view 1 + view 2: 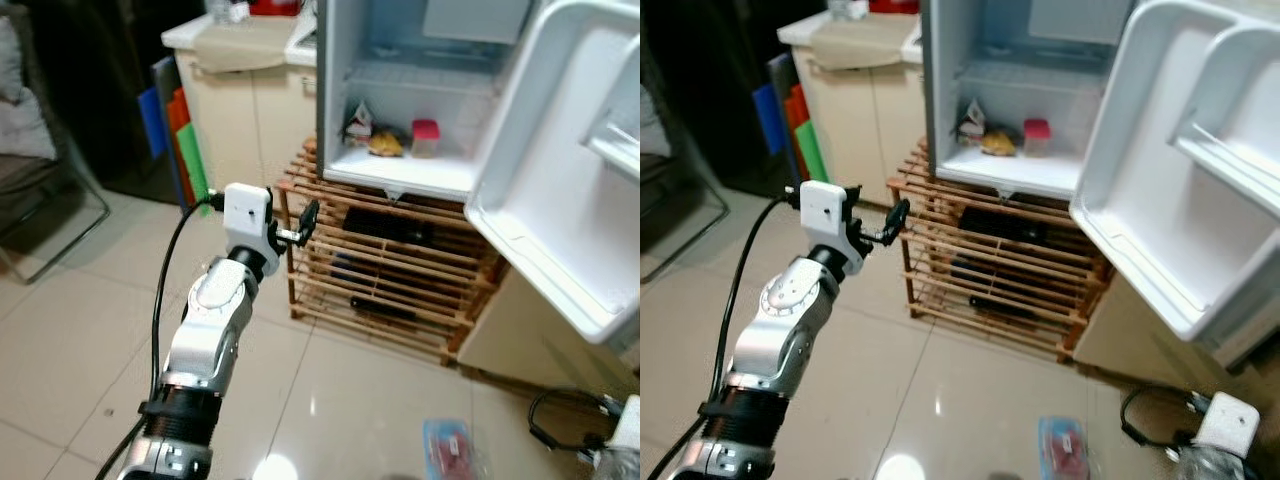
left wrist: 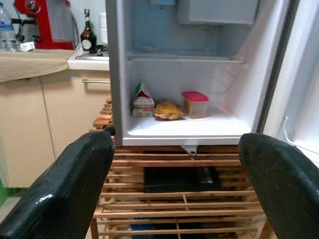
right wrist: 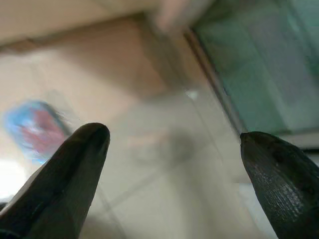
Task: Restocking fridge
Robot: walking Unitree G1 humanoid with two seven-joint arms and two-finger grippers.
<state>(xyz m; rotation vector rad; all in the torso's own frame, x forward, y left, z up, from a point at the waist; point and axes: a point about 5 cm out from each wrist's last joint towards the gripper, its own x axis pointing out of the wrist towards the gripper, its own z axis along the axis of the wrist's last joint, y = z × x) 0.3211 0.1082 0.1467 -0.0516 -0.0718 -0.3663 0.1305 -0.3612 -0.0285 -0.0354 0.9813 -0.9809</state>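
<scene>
The small fridge (image 1: 400,180) stands open on a wooden rack, its white door (image 1: 560,200) swung out to the right. On its bottom shelf sit a small carton (image 2: 143,103), a yellow food bag (image 2: 168,110) and a red-lidded tub (image 2: 195,103). My left gripper (image 1: 305,222) is raised in front of the rack, left of the fridge opening, open and empty, pointing at the shelf (image 2: 174,142). A blue and red packet (image 1: 450,450) lies on the floor tiles at lower right. My right gripper (image 3: 172,135) hangs low above the floor near that packet (image 3: 32,130), open and empty.
The slatted wooden rack (image 1: 400,270) holds dark items under the fridge. A beige cabinet (image 1: 250,100) stands to the left, with coloured boards (image 1: 175,130) leaning beside it. A chair (image 1: 40,200) is at far left. A black cable (image 1: 560,420) loops from my right arm at lower right.
</scene>
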